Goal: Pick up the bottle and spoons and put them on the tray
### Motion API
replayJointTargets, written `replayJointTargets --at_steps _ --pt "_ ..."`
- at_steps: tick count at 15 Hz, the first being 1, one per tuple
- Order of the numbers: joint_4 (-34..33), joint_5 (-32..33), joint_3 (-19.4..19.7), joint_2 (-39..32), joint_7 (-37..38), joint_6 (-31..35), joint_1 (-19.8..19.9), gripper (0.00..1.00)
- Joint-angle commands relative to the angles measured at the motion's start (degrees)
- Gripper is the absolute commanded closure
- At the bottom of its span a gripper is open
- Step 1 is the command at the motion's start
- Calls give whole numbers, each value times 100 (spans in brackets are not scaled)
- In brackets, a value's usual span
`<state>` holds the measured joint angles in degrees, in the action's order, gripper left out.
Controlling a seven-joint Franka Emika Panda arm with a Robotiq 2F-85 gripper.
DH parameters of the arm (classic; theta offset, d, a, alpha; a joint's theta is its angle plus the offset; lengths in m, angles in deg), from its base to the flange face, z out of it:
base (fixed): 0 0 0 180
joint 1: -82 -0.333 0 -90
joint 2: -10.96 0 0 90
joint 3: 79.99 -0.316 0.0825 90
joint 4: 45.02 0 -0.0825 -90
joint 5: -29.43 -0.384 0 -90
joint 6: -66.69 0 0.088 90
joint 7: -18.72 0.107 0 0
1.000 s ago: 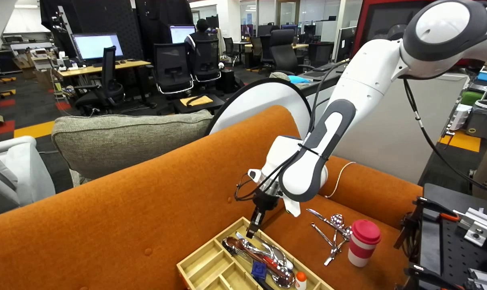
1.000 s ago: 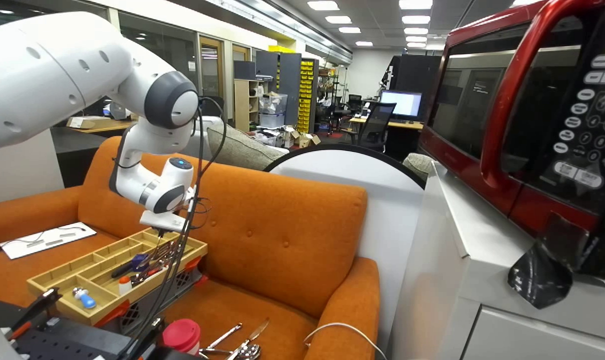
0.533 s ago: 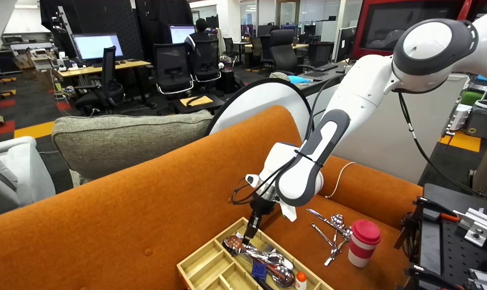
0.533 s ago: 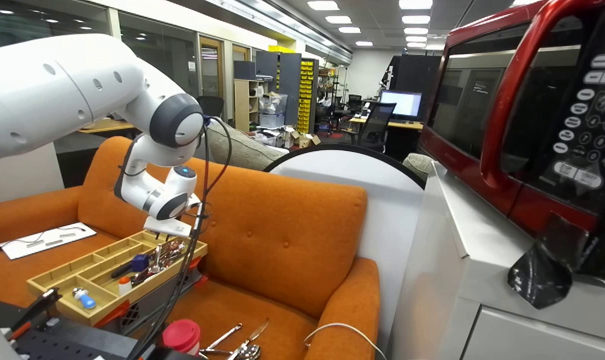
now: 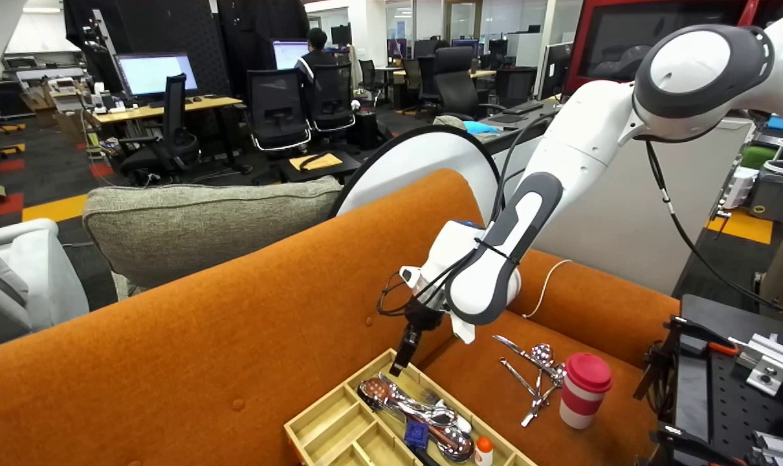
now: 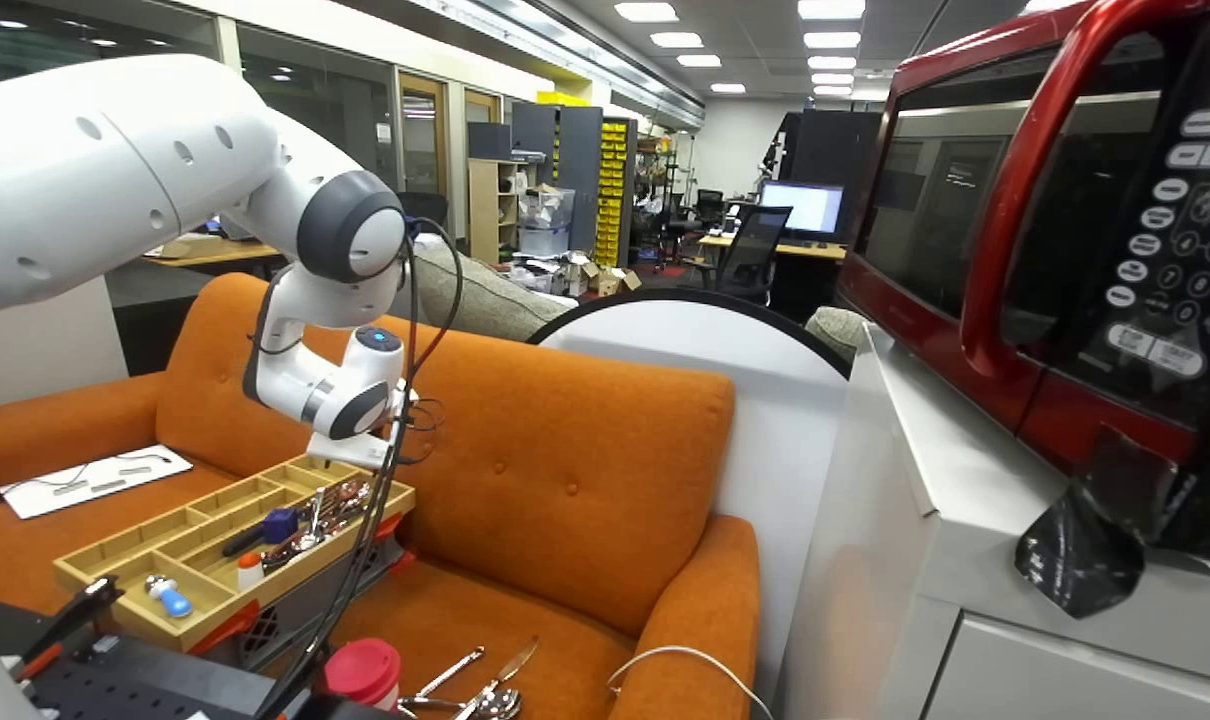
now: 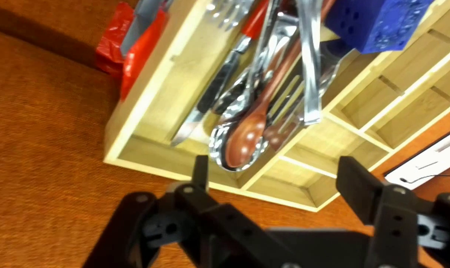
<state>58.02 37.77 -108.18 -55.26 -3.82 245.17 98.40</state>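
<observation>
The robot arm [image 5: 576,136] reaches down from the upper right of the frame in an exterior view, and its hand [image 7: 275,169] hangs over the end of the pale wooden tray [image 5: 327,414], low in the middle. The hand is released: in the wrist view I see its two black fingers [image 7: 357,190] spread wide, one left and one right of the lower middle. The tray's long compartment holds a jumble of utensils. In the wrist view a brown wooden spoon [image 7: 245,139] lies over a larger shiny metal bowl, with a knife [image 7: 189,126] to its left, a fork [image 7: 228,13] at the top and a blue block [image 7: 377,26] in the upper right. A small white container with an orange cap [image 5: 484,451] stands upright in the tray. The bottle [image 5: 584,391] to be moved, white with a red band and a wide red cap, stands upright on the orange sofa [image 5: 236,388] at the lower right of the frame. Just left of it the silver spoons [image 5: 543,354] lie crossed with a table knife [image 5: 513,344]; whether any touches the bottle I cannot tell. A white panel [image 6: 95,480] lies on the sofa at the left in an exterior view, and a red microwave [image 6: 945,200] fills the upper right.
</observation>
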Motion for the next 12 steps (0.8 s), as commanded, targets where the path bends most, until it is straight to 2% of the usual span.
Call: replayJointTargets --at_steps 1,5,8,12 --pt "211 -155 777 396 715 472 -499 0" --pt "344 -513 1701 461 1588 598 -973 0" --pt "472 -897 2187 312 2087 513 -1120 0" --pt "620 -1217 2305 2 2461 320 -896 0"
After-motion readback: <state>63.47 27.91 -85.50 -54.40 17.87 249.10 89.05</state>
